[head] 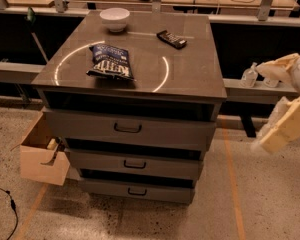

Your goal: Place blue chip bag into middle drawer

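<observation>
Far right edge of view: gripper [276, 138], cream-coloured, tilted down to the left, over bare floor [250, 204], well apart from the cabinet. Touching nothing, holding nothing visible. Spread or pressed together: spread.

On the grey cabinet top [195, 76], left of centre: blue chip bag [110, 62], lying flat, crinkled, white lettering up, inside a ring of reflected light. Well apart from the gripper.

Back of the top: white bowl [114, 19], upright. Right of it, apart: small black bar packet [171, 39], flat.

Below the top drawer [90, 125]: middle drawer [105, 162], looks pushed in, dark bar handle at front centre. Under that: lowest drawer [102, 188].

Left of the cabinet, just beside the drawers: open cardboard box [40, 164]. Right, on a low ledge: clear plastic bottle [249, 75].
</observation>
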Available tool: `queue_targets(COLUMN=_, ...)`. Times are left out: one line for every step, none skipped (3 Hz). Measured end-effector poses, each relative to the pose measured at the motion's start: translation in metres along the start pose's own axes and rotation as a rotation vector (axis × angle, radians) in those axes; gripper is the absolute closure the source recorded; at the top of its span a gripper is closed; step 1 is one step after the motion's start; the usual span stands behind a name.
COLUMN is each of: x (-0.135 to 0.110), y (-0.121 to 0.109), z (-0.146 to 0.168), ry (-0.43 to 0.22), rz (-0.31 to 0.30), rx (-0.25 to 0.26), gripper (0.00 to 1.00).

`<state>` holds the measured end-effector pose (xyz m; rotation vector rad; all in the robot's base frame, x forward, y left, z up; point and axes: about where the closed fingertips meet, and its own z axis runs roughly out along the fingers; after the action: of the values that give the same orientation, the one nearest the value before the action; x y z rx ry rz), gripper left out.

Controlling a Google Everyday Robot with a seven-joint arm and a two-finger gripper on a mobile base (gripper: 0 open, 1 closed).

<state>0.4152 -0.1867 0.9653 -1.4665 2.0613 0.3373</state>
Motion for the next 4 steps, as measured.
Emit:
queue_targets(x=-0.004, y=0.019, z=0.019, ry=-0.065, rz=0.008, rx=-0.036, gripper=0.0)
queue_targets(x=-0.005, y=0.04, z=0.04, ry=-0.104, rz=-0.005, rx=-0.046, gripper=0.0)
queue_targets(x=-0.003, y=0.061, z=0.07, ry=-0.103, rz=-0.036, rx=-0.035, gripper=0.0)
queue_targets(x=0.011, y=0.087, z=0.122, ry=-0.052, rz=-0.066, rx=-0.061, gripper=0.0)
